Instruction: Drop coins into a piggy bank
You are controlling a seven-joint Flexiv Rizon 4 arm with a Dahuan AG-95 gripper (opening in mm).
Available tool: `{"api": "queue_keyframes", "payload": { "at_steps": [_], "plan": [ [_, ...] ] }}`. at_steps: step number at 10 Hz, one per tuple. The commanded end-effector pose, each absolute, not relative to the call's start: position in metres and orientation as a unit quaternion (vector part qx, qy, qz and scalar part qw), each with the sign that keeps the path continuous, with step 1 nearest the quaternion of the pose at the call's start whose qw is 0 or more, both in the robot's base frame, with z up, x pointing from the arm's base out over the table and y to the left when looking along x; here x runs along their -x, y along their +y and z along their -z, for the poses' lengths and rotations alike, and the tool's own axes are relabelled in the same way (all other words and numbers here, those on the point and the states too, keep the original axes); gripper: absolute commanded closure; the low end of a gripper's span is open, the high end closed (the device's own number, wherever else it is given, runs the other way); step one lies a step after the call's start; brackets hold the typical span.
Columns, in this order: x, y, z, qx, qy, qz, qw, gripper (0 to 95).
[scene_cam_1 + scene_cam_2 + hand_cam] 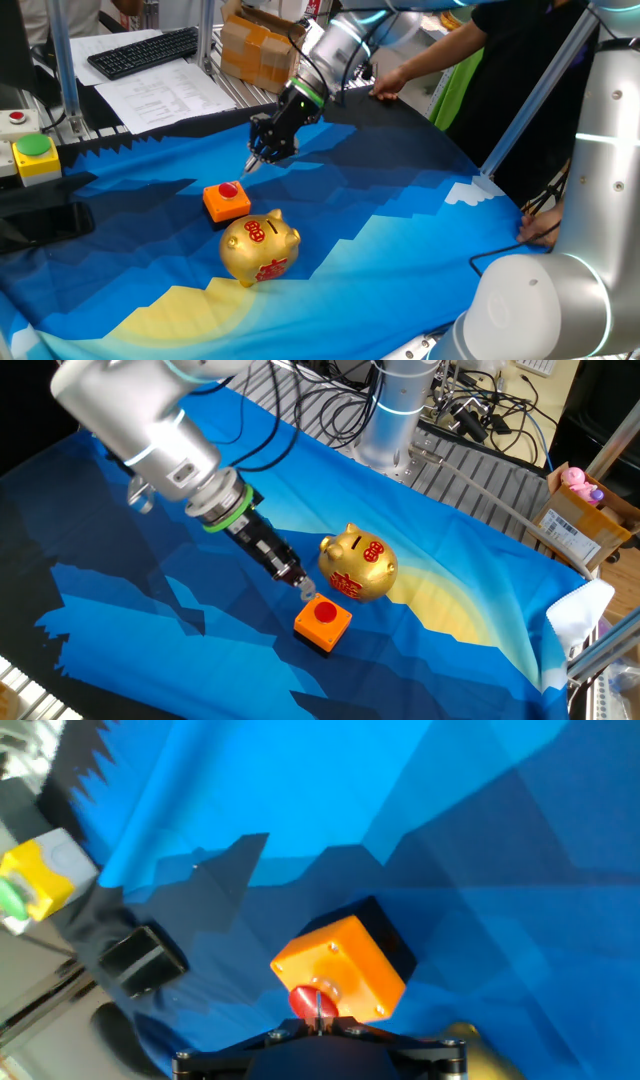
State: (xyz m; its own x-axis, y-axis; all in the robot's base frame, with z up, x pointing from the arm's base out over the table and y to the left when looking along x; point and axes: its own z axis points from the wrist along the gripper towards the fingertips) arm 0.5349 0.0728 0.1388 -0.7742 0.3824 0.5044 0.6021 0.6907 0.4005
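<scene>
The gripper (pixel 249 165) is hanging just above the orange block (pixel 226 202) with its fingers pressed together on a thin silvery coin (pixel 319 1007), which in the hand view is standing on edge over the block's red round top (pixel 312 1001). The gold piggy bank (pixel 259 247) is sitting just beside the block on the blue cloth (pixel 380 250), its snout pointing away from the block.

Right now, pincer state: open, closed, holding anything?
Pincer: closed on a small silvery coin, edge-on between the fingertips, just above the orange block.
</scene>
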Motion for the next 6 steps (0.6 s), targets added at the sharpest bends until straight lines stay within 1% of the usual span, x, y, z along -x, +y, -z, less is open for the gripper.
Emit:
{"api": "queue_keyframes", "payload": {
  "at_steps": [1, 3, 5, 6],
  "plan": [
    [-0.5, 0.073, -0.158, 0.261, -0.913, 0.247, 0.194, 95.0],
    [-0.485, 0.079, -0.167, 0.236, -0.924, 0.236, 0.186, 95.0],
    [-0.466, 0.093, -0.177, 0.19, -0.943, 0.199, 0.188, 95.0],
    [-0.461, 0.095, -0.178, 0.178, -0.948, 0.188, 0.185, 95.0]
  ]
}}
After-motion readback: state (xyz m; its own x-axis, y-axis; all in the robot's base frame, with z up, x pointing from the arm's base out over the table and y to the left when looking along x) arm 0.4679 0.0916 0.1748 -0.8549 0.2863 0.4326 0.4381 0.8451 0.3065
